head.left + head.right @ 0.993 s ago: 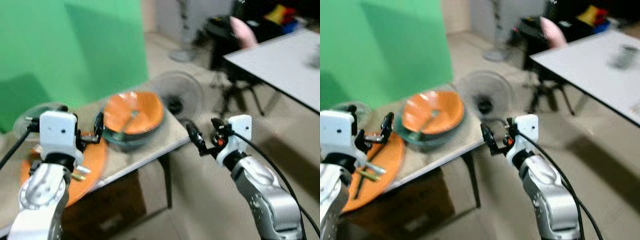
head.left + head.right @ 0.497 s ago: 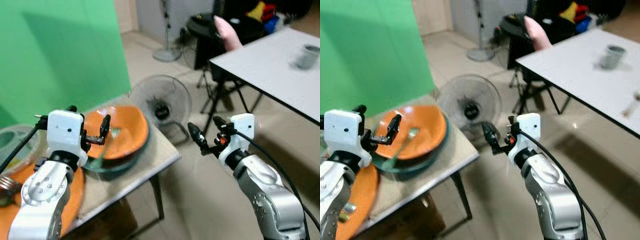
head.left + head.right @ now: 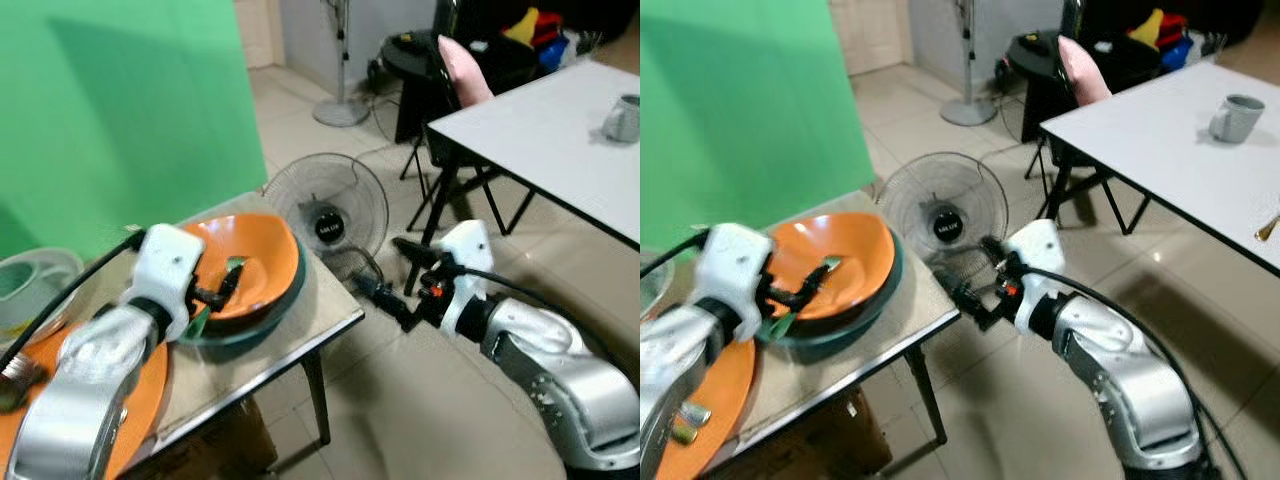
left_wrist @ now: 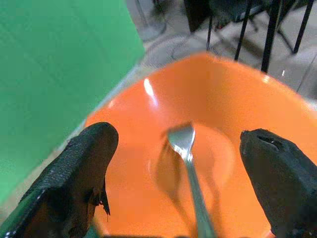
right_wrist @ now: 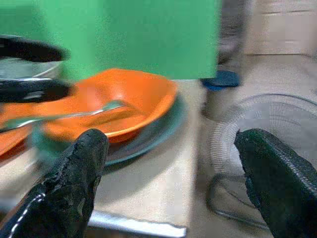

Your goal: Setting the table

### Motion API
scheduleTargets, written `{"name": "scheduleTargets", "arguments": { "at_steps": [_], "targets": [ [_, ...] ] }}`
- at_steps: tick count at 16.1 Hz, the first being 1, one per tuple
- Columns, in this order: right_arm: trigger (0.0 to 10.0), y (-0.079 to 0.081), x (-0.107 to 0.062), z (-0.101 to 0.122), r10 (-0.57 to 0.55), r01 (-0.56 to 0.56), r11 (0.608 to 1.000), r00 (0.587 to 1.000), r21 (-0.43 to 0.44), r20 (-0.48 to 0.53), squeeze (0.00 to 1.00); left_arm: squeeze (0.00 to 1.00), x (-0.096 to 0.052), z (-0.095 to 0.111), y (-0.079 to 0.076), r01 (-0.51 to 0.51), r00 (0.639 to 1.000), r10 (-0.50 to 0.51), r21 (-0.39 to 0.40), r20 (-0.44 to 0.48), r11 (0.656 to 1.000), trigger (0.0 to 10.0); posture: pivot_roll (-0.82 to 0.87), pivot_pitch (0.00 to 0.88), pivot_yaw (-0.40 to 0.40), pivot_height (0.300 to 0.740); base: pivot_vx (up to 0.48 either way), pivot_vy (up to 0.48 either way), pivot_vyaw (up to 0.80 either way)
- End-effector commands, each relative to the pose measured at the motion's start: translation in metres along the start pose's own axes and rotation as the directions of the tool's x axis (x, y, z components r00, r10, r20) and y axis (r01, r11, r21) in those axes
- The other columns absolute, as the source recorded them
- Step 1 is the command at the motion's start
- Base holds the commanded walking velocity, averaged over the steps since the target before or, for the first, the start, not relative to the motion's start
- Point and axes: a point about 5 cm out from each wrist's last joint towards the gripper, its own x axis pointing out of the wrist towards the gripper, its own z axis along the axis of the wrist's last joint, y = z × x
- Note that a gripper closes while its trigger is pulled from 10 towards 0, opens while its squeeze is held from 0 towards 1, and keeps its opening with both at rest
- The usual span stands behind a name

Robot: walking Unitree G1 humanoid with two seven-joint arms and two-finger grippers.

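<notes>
Half a second ago the left gripper (image 3: 225,292) hovered level above the stack; now it dips into the orange bowl (image 3: 262,255), its two black fingers (image 4: 81,168) spread wide on either side of the fork (image 4: 187,153) that lies in the bowl with its tines toward the far rim. Nothing is held yet. The right gripper (image 3: 973,296) has swung from pointing forward to reaching in toward the table's near corner, its fingers (image 5: 74,181) also well apart and holding nothing, level with the bowl's side.

Judging by this, both arms are closing on the stack: the left is lined up to take the fork, while the right may be coming in to steady or lift the bowl. Setting the table looks barely begun.

That orange bowl sits nested in a dark green bowl (image 3: 272,322) on a small beige side table (image 3: 325,300), near its corner. An orange plate (image 3: 695,400) lies closer to the robot's left with some cutlery on it, and a clear glass bowl (image 3: 35,285) stands beyond. Behind hangs a green screen (image 3: 110,110). A floor fan (image 3: 943,212) stands on pale tiles just past the side table, and farther right is a white dining table (image 3: 1170,150) with a grey mug (image 3: 1235,117) on it.
</notes>
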Motion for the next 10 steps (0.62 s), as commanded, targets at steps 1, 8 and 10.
{"name": "scheduleTargets", "arguments": {
  "at_steps": [1,8,10],
  "targets": [
    [10.0,0.005,0.0,0.004,0.069,-0.069,0.997,0.997,-0.018,-0.025,0.0,0.0,0.01,-0.005,0.009,-0.003,0.997,0.001,-0.025,-0.073,1.0,10.0,-0.07,0.003,0.063,0.74,0.0,0.0,0.0],
    [10.0,0.008,-0.008,0.015,0.23,-0.239,0.968,0.967,-0.075,-0.111,0.0,0.0,0.046,-0.004,0.021,0.113,0.965,-0.137,-0.116,-0.225,0.987,0.0,-0.09,0.002,0.063,0.74,0.0,0.0,0.0],
    [10.0,0.008,-0.011,0.017,0.25,-0.261,0.962,0.96,-0.074,-0.128,0.0,0.0,0.047,-0.006,0.021,0.118,0.948,-0.147,-0.12,-0.283,0.986,0.0,-0.09,0.003,0.064,0.74,0.0,0.0,0.0]
  ]
}}
